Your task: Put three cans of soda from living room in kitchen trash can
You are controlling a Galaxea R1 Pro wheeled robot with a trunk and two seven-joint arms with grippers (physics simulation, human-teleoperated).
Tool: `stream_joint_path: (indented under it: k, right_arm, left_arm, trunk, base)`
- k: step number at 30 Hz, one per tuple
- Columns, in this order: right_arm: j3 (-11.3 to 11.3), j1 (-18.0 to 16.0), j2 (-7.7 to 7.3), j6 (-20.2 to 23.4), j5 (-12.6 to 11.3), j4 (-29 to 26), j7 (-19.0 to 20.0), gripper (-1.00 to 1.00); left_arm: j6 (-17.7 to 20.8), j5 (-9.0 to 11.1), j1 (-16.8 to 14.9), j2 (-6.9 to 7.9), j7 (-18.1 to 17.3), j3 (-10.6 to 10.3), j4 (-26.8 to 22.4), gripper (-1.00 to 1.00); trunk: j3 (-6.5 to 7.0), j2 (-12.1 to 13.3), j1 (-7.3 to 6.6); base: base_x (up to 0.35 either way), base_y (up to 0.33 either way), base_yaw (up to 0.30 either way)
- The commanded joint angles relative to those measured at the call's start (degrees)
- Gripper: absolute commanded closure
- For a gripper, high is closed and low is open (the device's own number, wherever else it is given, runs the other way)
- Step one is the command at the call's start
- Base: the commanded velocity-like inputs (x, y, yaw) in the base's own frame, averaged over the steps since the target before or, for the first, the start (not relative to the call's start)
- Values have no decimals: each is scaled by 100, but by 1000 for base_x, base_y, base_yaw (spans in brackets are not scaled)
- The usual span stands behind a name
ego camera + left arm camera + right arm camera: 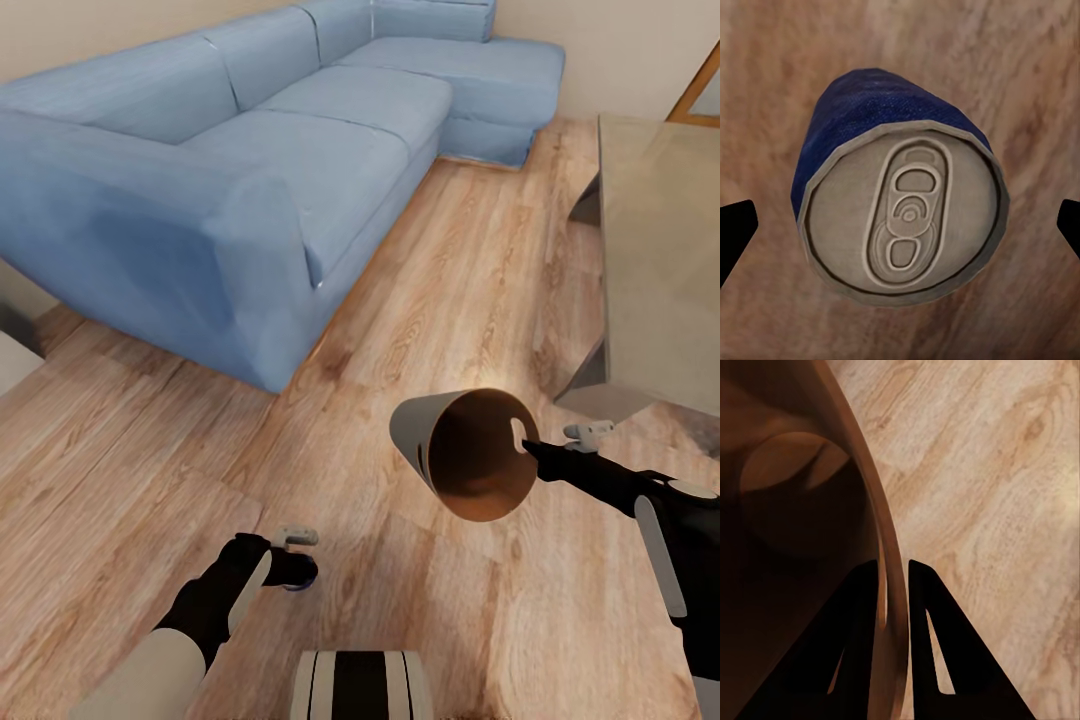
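Blue soda can [896,195] is standing on the wood floor [400,300] between the left end effector [292,568]'s wide-spread fingers. The right end effector [532,452] is pinching the trash can [470,455]'s rim, holding it tipped sideways near the sofa [250,160].

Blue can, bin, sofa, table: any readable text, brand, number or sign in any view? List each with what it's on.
None readable.
Blue can: plain blue side, silvery top with a pull tab, no lettering.
Bin: grey outside, brown inside, unmarked.
Sofa, glass table, plank floor: no labels or signs.
Left tool and right tool: no markings seen.
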Motion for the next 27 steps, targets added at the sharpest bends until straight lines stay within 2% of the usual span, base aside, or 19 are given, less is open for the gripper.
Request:
stream_joint_path:
  k: [1,6,18,19,27]
  right_arm:
    - [1,-1,1,34,-137,-5,26,100]
    - [-1,7,1,33,-138,-5,26,100]
    - [16,19,9,19,-138,-5,26,100]
    - [14,25,9,14,-137,-5,26,100]
    - [14,36,14,-3,-137,-5,27,100]
  left_arm:
    - [0,0,0,0,0,0,-2,-100]
    - [0,0,0,0,0,0,-3,-100]
    - [0,0,0,0,0,0,-9,-100]
    - [-3,0,3,0,0,0,-9,100]
    - [-2,0,3,-7,8,10,20,100]
  trunk:
    - [-6,0,-1]
    - [-81,-4,7]
    - [-83,-4,7]
    - [-83,-4,7]
    - [-83,-4,7]
  base:
    - [0,0,0]
    - [0,0,0]
    - [0,0,0]
    - [0,0,0]
    - [0,0,0]
